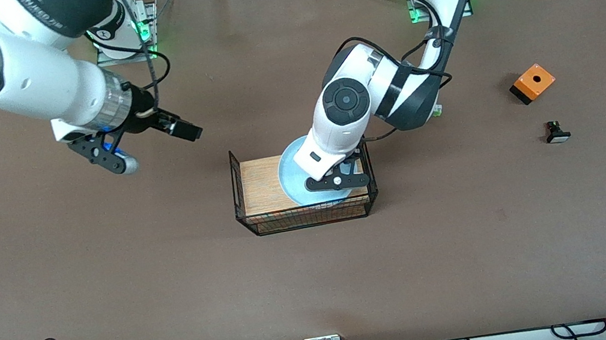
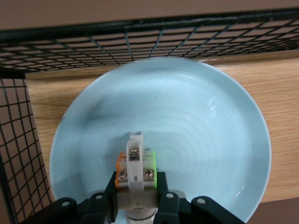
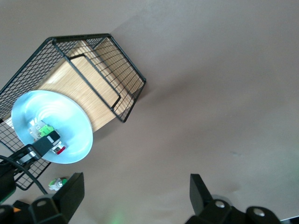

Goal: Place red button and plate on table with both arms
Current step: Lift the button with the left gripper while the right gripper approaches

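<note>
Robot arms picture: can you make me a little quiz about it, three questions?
1. True or false: the left gripper is shut on the red button.
2. What does the plate rest on? A) the table B) the wire rack
3. Which gripper hangs open over bare table?

Key: 1 true. 2 B. 3 the right gripper.

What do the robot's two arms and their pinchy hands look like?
Both arms are chunky white tubes with black bands at the joints and round black caps on the elbows. Black cables loop along them, and green lights glow at their bases. The right gripper is black with two straight fingers, and both fingers have black tips. The left gripper is black too, with small silver screws.
</note>
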`<state>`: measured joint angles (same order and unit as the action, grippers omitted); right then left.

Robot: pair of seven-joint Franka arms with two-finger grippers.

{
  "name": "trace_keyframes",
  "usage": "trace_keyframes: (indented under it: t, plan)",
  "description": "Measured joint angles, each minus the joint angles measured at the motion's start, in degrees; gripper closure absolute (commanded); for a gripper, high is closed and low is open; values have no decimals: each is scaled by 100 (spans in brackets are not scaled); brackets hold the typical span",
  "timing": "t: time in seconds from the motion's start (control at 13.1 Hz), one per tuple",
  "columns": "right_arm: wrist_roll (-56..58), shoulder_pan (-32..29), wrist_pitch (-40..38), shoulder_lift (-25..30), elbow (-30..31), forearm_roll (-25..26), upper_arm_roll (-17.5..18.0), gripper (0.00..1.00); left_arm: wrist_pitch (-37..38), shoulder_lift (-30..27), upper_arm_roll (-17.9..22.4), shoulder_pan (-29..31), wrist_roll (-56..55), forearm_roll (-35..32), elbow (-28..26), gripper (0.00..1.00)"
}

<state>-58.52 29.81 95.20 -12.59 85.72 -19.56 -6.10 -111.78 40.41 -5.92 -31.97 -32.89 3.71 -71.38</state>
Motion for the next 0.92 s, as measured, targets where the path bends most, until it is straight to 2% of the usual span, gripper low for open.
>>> trace_keyframes:
  t: [0.23, 0.54, 0.92]
  plan:
    - [-396, 156, 106, -3, 0, 0, 1, 0, 44, -34, 0, 4, 0, 0, 146, 100]
    - [-431, 169, 124, -101, 1, -4, -1, 0, 498, -330, -1, 21, 0, 0, 264, 100]
    - [-447, 536, 1192, -454, 4, -72, 4, 0, 926, -849, 11, 88, -2, 0, 309, 100]
